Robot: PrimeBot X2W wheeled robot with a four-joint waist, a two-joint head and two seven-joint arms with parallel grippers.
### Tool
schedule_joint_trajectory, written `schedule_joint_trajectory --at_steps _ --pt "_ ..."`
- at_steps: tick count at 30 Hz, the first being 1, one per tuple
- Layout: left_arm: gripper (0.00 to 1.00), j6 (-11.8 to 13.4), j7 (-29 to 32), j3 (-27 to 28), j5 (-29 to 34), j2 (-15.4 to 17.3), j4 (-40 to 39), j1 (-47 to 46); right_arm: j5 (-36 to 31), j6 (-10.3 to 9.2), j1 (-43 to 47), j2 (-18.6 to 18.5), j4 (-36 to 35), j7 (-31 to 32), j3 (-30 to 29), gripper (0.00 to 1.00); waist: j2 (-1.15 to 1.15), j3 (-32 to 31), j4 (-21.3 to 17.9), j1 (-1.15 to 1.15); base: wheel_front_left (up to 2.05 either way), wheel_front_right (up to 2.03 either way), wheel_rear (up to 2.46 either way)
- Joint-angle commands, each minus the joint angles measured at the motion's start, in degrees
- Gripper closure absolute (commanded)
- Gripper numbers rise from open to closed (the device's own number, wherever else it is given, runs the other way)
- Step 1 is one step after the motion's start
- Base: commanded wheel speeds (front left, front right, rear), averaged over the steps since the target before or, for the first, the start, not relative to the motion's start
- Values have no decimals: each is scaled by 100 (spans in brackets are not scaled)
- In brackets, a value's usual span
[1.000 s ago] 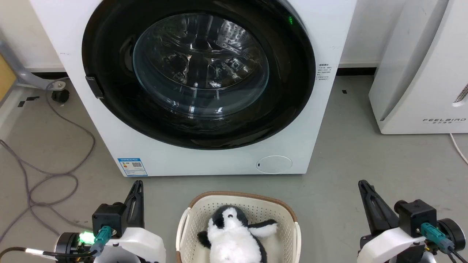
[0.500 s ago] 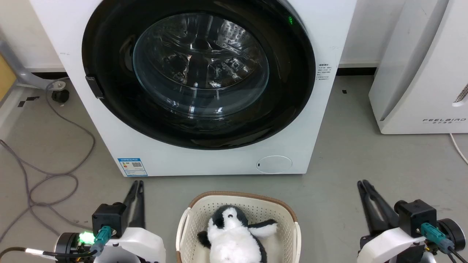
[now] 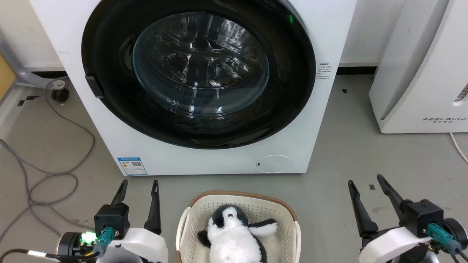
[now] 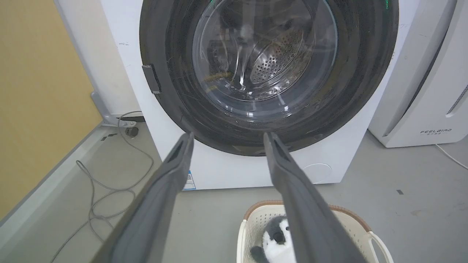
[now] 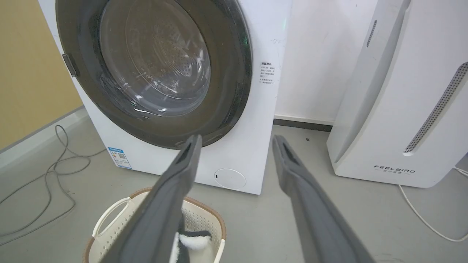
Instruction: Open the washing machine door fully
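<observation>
Head view, working left to right: my left gripper (image 3: 140,183) has spread its fingers since a second ago, when they were pressed together, and it holds nothing. Ahead, the washing machine door (image 3: 199,78) sits flush and closed on the washing machine (image 3: 204,162), with its side tab (image 3: 94,86) on the left edge (my likely grab point). My right gripper (image 3: 365,179) has parted likewise, also empty. Both sit low beside the basket (image 3: 239,194), well short of the door, so I judge the reach has yet to begin.
</observation>
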Motion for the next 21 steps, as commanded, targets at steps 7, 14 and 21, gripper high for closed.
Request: schedule_joint_trajectory --at_steps 7,14,21 --pt "0 108 -124 -48 -40 0 -16 -35 265 1 -8 0 -103 -138 -20 0 0 12 8 0 0 0 0" --pt "0 173 -207 -86 -55 0 -27 -44 550 1 -7 0 -138 -221 -8 0 0 21 14 0 0 0 0" --pt "0 240 -291 -124 -70 0 -36 -56 923 1 -8 0 -152 -305 -15 100 0 31 23 0 0 0 0"
